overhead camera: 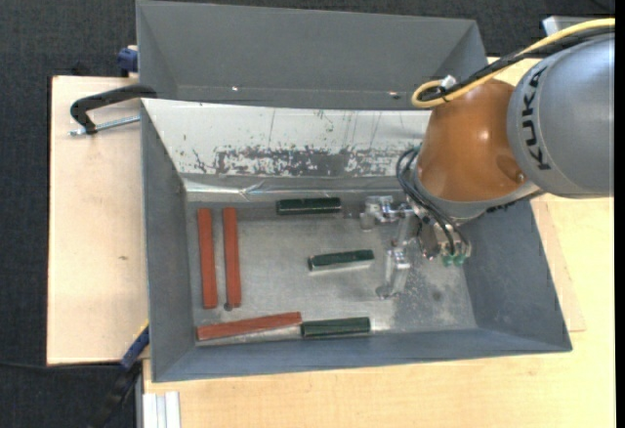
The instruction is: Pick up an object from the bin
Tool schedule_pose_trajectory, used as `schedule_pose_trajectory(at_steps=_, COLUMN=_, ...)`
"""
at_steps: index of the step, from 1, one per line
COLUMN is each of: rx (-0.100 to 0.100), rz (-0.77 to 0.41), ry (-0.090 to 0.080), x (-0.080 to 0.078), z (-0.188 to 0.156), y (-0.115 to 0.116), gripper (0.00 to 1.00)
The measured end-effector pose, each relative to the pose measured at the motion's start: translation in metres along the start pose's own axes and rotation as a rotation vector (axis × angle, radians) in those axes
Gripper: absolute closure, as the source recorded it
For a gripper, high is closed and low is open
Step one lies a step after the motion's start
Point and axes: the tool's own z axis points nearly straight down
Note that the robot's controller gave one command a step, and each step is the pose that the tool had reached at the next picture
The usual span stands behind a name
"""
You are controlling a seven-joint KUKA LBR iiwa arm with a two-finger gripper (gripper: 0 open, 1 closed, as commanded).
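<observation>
My gripper hangs low over the right half of the bin floor, open, with nothing between its metal fingers. A dark green bar lies just left of it in the middle of the bin, its right end close to the lower finger but apart from it. A second dark green bar lies along the back wall, left of the upper finger.
Two red bars lie side by side along the left wall. Another red bar and a third dark green bar lie end to end along the front wall. The arm with its orange cover reaches in from the right.
</observation>
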Motion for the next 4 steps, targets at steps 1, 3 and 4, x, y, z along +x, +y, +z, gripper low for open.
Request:
schedule_pose_trajectory(at_steps=1, rx=0.001, rz=0.045, ry=-0.001, x=-0.045, z=0.037, y=-0.005, gripper=1.0)
schedule_pose_trajectory(at_steps=3, rx=0.001, rz=0.044, ry=-0.001, x=-0.045, z=0.037, y=-0.004, gripper=0.0)
schedule_pose_trajectory(at_steps=4, rx=-0.001, rz=-0.328, ry=0.006, x=-0.013, z=0.038, y=0.069, gripper=1.0)
